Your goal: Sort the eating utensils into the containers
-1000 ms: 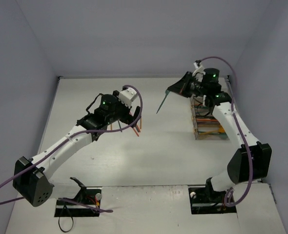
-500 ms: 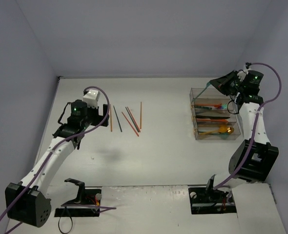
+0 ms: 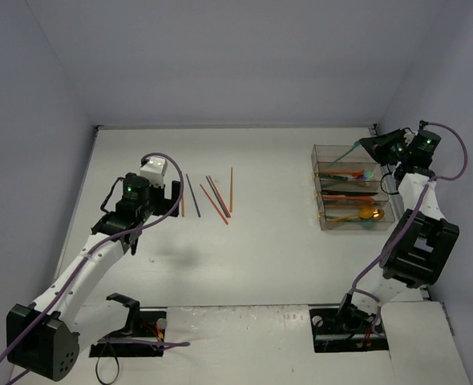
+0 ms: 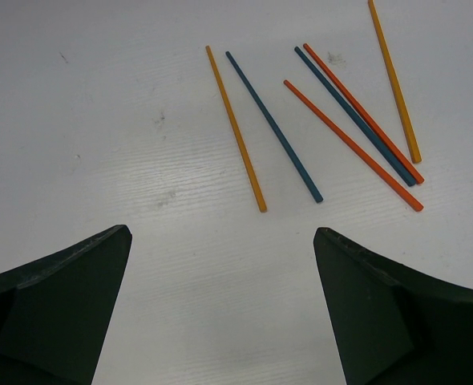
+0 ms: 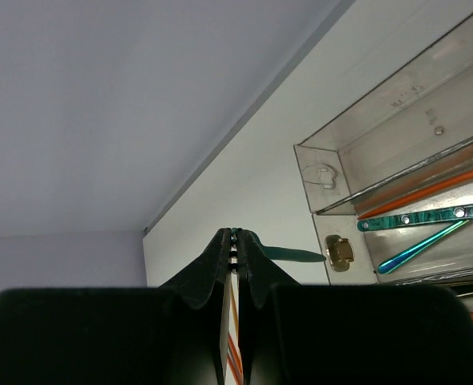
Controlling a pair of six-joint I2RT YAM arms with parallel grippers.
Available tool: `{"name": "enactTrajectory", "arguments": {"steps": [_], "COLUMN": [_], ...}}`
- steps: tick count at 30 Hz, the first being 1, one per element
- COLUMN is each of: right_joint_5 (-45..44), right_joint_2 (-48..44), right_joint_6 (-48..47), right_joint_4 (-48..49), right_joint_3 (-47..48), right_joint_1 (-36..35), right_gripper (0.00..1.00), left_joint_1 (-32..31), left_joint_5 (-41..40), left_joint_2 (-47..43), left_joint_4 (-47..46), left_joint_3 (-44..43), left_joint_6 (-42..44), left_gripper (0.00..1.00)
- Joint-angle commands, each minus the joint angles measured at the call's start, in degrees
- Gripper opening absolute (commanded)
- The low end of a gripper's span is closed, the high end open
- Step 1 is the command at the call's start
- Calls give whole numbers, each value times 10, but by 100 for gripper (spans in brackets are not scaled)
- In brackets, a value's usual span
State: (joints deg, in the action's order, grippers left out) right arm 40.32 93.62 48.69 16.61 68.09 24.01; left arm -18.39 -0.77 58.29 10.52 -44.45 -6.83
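Observation:
My right gripper is shut on a teal utensil, held above the back end of the containers. In the right wrist view the jaws are pressed together and the utensil's teal end sticks out to the right. The clear bins hold orange and teal utensils and a gold spoon. Several orange, navy and red chopsticks lie loose on the table. My left gripper is open and empty just left of them. They lie ahead of its fingers in the left wrist view.
White tabletop with grey walls at the back and both sides. The bins stand near the right wall. A brass fitting shows at the bins' corner. Cables and arm bases sit at the near edge.
My left gripper shifted left and a little down; the chopsticks stayed on the table. My right gripper swung the teal utensil from left of the bins to their far right back corner.

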Motion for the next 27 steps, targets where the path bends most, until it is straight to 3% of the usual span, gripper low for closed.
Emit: {"name": "enactTrajectory", "arguments": {"steps": [1, 4, 13, 19, 27], "right_joint_5": [10, 17, 6, -2, -6], "right_joint_2": [16, 36, 94, 99, 82], "right_joint_6": [41, 52, 32, 17, -4], "right_joint_4": [157, 202, 213, 212, 187], "right_joint_3": [-42, -54, -52, -64, -68], "right_joint_1": [1, 1, 5, 22, 35], "right_gripper": [0, 0, 2, 40, 57], "left_joint_1": [-4, -5, -8, -9, -9], "left_joint_5": [-20, -20, -19, -19, -16], "left_joint_2": [-20, -22, -25, -25, -23], "left_joint_4": [-36, -36, -36, -34, -34], "left_joint_3": [-14, -14, -13, -13, -13], "left_joint_6": [3, 5, 8, 8, 8], "left_gripper": [97, 98, 97, 97, 98]}}
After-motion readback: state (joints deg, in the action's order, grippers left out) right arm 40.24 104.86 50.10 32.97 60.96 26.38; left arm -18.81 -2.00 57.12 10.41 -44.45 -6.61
